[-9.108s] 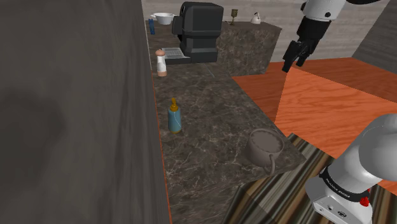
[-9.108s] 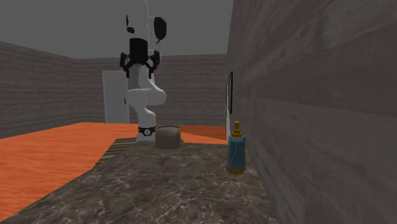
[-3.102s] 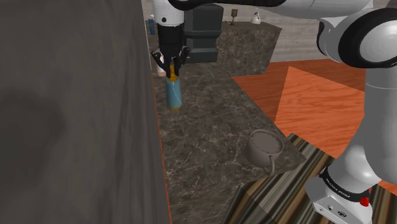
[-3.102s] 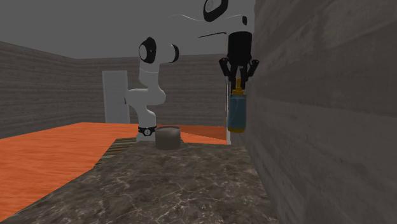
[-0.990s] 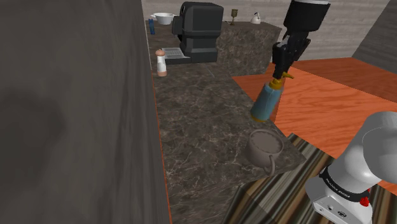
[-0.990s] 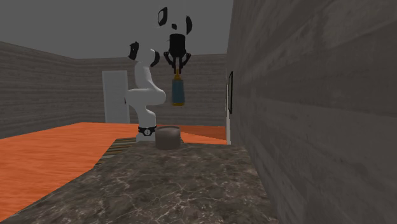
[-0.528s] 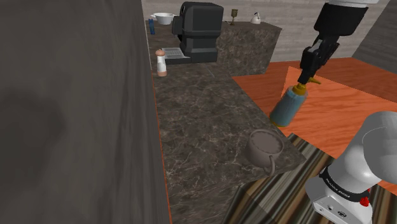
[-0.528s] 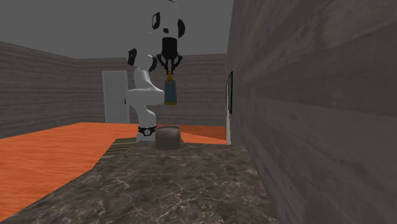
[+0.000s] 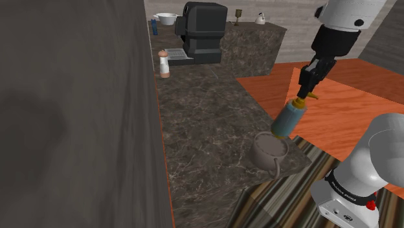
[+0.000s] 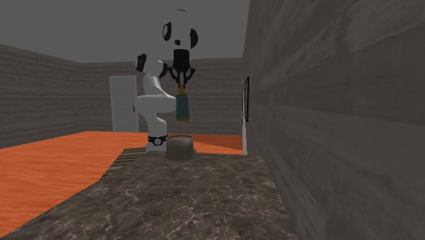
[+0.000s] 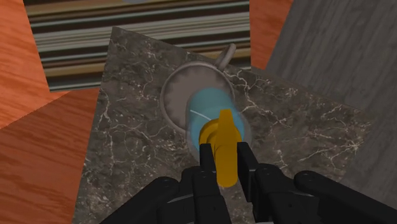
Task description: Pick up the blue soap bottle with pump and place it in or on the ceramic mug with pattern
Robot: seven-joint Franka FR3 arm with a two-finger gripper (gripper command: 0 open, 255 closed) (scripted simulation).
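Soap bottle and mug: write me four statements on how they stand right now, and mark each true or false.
1. The gripper is shut on the yellow pump of the blue bottle. True.
2. The bottle stands on the dark veined counter. False: it hangs in the air over the mug.
3. The mug stands upright near the counter's corner. True.
4. The bottle's base rests inside the mug. False: the second exterior view shows a gap between them.
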